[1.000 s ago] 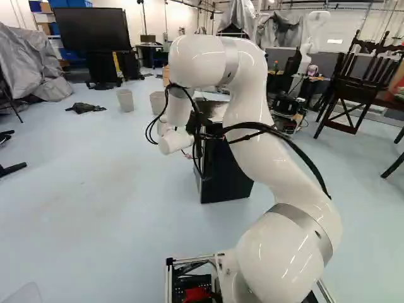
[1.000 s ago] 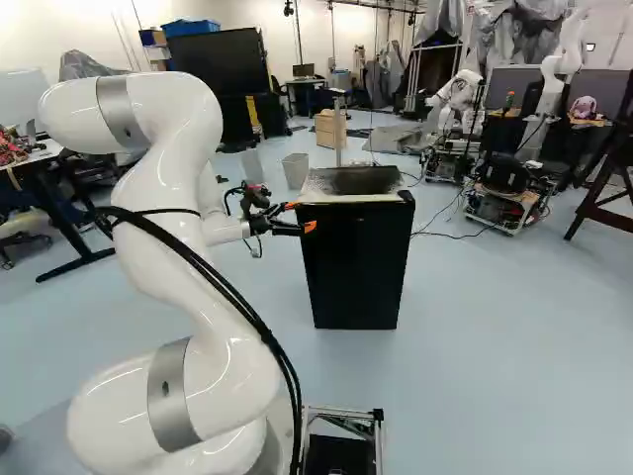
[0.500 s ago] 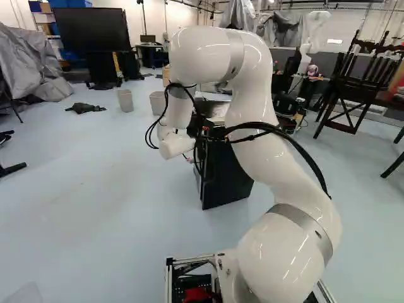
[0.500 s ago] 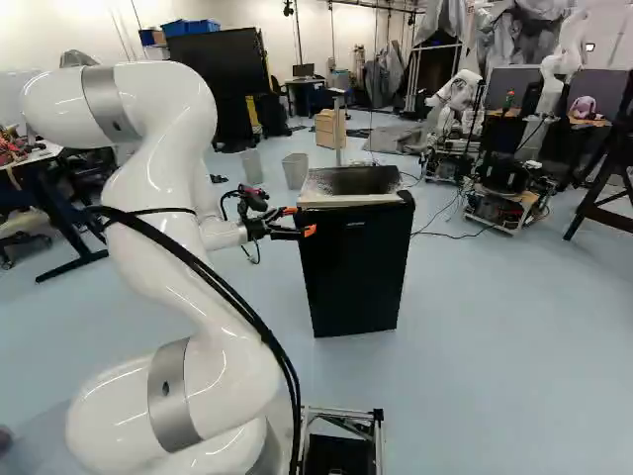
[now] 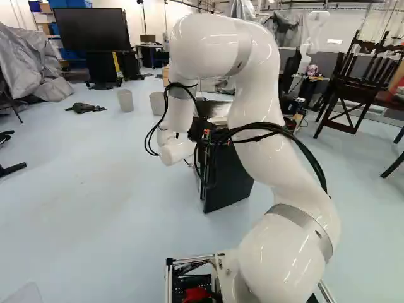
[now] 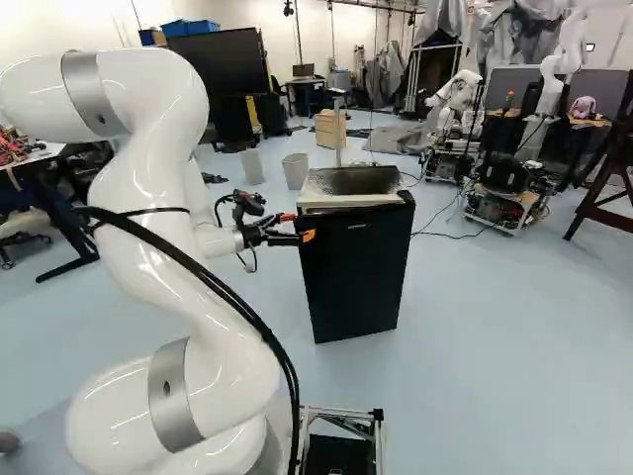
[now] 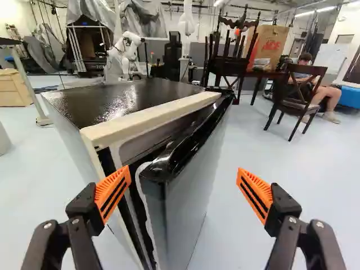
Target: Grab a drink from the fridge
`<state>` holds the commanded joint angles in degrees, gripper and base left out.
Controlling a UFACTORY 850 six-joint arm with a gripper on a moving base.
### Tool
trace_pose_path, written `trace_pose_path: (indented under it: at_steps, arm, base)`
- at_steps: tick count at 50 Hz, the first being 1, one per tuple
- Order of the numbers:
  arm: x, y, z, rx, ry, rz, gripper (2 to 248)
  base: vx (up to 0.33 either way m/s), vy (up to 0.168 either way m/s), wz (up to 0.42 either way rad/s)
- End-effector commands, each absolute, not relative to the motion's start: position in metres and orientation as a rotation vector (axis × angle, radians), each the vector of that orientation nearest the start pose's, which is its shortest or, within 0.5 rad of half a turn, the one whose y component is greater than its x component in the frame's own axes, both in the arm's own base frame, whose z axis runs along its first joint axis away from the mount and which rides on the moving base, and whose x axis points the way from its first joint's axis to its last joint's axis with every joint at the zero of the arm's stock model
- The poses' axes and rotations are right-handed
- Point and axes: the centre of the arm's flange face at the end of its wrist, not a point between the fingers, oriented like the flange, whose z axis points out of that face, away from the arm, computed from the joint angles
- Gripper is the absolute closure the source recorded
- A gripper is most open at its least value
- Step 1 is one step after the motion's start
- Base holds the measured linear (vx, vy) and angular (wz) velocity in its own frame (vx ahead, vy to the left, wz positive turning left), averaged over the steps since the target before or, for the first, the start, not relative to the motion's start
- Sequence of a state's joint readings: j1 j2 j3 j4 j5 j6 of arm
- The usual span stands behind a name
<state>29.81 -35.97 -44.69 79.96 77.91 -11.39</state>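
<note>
Over pale blue floor (image 6: 495,327), had claw (image 6: 299,226) spread pretty wide, gripping nothing, at fridge's (image 6: 361,267) ten o'clock in right base view, with door (image 7: 188,197) cracked open.

Fridge (image 6: 354,277): black, upright on the floor (image 6: 514,346)
Pincer (image 6: 298,227): at the fridge's upper left edge
Arm (image 6: 223,341): white, near left
Another robot (image 6: 459,91): far right

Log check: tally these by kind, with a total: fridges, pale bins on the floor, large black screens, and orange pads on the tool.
Fridge: 1
Pale bins: 2
Large black screen: 1
Orange pads on the tool: 2
Total: 6
</note>
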Motion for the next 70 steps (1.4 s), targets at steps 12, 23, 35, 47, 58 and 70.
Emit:
trace_pose_path:
  at_steps: [12, 23, 35, 47, 58, 70]
  arm:
    - [0.426, 0.151, 0.266, 1.915, -0.774, 1.541, 3]
    - [0.416, 0.147, 0.266, 1.919, -0.762, 1.529, 3]
    - [0.408, 0.139, 0.266, 1.912, -0.764, 1.51, 3]
    - [0.4, 0.131, 0.266, 1.904, -0.768, 1.488, 3]
    - [0.393, 0.124, 0.266, 1.898, -0.771, 1.47, 3]
    - [0.385, 0.116, 0.267, 1.894, -0.767, 1.454, 3]
  base:
    - [0.0, 0.0, 0.0]
    - [0.0, 0.0, 0.0]
    - [0.0, 0.0, 0.0]
    - [0.0, 0.0, 0.0]
    - [0.0, 0.0, 0.0]
    - [0.0, 0.0, 0.0]
